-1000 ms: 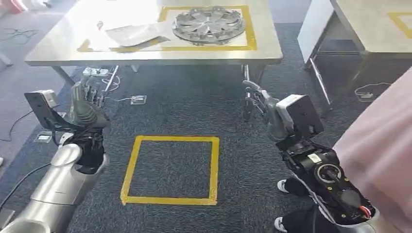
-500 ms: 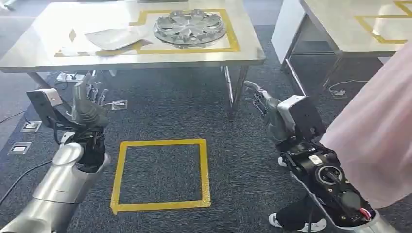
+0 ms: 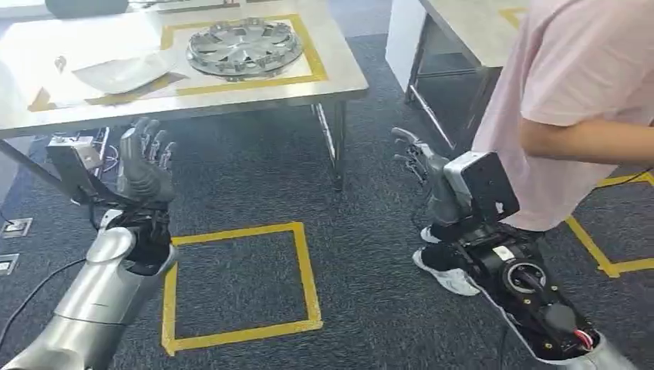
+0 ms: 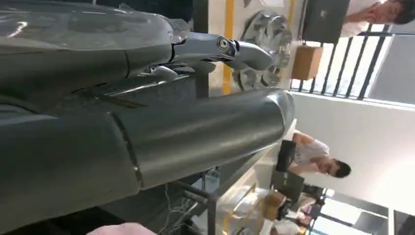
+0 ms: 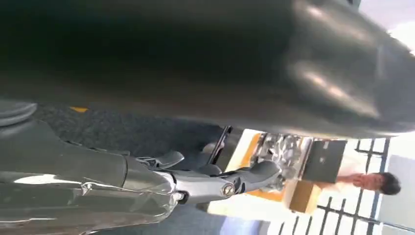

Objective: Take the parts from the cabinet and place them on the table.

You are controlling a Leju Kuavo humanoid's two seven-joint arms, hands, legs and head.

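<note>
My left hand (image 3: 144,163) is raised upright, fingers spread and holding nothing; my right hand (image 3: 423,166) reaches forward, fingers loosely apart, palm empty too

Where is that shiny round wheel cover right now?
In the head view, the wheel cover lies on the table, inside a yellow tape outline, beside a flat grey sheet.

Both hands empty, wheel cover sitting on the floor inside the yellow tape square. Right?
Not quite. The wheel cover lies on the table, inside the yellow tape outline there; the floor square has nothing in it. The head view shows this. The left hand and right hand are indeed empty.
</note>
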